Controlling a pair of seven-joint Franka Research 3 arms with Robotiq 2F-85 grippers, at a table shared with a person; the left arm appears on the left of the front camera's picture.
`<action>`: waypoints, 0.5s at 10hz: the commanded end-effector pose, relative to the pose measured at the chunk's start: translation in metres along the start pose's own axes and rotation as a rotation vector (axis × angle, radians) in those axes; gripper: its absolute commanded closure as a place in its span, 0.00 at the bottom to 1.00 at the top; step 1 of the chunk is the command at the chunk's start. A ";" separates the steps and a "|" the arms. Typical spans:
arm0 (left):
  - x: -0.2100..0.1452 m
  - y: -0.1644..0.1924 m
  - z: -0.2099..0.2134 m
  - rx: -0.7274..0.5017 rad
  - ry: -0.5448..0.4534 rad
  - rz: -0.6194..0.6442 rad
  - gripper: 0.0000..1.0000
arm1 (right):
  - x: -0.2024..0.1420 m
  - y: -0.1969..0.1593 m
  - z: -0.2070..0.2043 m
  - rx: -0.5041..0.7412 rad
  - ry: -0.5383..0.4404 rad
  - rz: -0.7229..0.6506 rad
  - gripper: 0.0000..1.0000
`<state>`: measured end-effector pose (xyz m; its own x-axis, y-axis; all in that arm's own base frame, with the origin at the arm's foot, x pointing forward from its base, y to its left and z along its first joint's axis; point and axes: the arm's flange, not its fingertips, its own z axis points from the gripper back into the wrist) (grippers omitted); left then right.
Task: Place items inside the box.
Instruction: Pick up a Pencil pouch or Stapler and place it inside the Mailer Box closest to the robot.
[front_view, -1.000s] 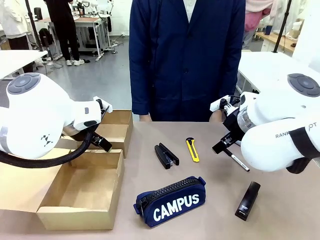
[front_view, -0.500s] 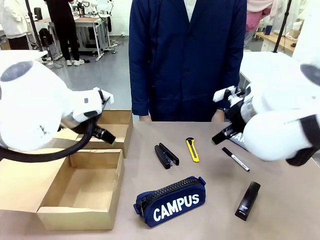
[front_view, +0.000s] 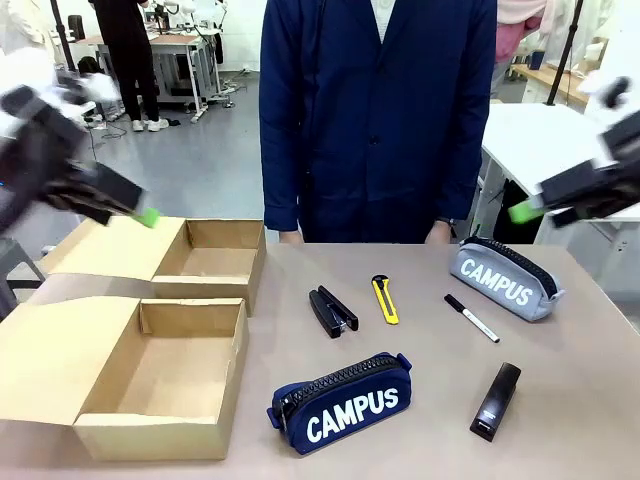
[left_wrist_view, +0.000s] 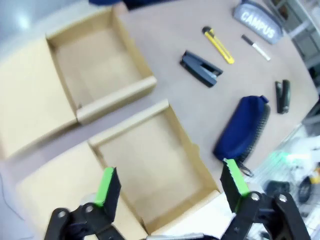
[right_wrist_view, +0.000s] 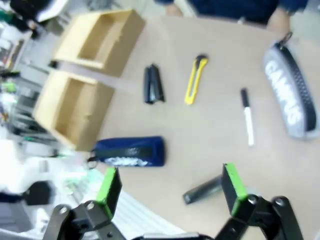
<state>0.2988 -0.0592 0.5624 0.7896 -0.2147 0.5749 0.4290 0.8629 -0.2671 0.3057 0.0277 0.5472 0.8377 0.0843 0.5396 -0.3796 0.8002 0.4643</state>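
Note:
The navy "CAMPUS" pencil case lies near the table's front edge. A slim black stapler lies to its right. The box stands open and empty at the front left, with its flap folded out to the left. My left gripper hangs blurred high above the boxes. My right gripper is high at the right. The left wrist view looks down between open fingers on the box and the navy case. The right gripper is open.
A smaller cardboard box stands behind the big one. Mid-table lie a wider black stapler, a yellow utility knife, a marker and a grey "CAMPUS" case. A person in a dark blue coat stands at the far side.
Both arms have swung up and outward from in front of the camera. The grey case, hidden behind the right arm before, is now in sight. Nothing on the table has moved.

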 end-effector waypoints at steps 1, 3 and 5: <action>-0.031 0.086 0.036 -0.176 -0.074 0.240 0.00 | -0.089 -0.076 0.061 0.144 -0.192 -0.269 0.00; -0.082 0.189 0.053 -0.279 -0.268 0.662 0.00 | -0.154 -0.157 0.107 0.266 -0.476 -0.534 0.00; -0.138 0.246 0.053 -0.369 -0.402 0.902 0.00 | -0.200 -0.206 0.113 0.283 -0.588 -0.748 0.00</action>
<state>0.2593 0.2165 0.4726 0.7856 0.5369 0.3075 -0.0596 0.5603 -0.8261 0.1673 -0.2651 0.4809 0.6684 -0.6784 0.3051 0.0229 0.4287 0.9031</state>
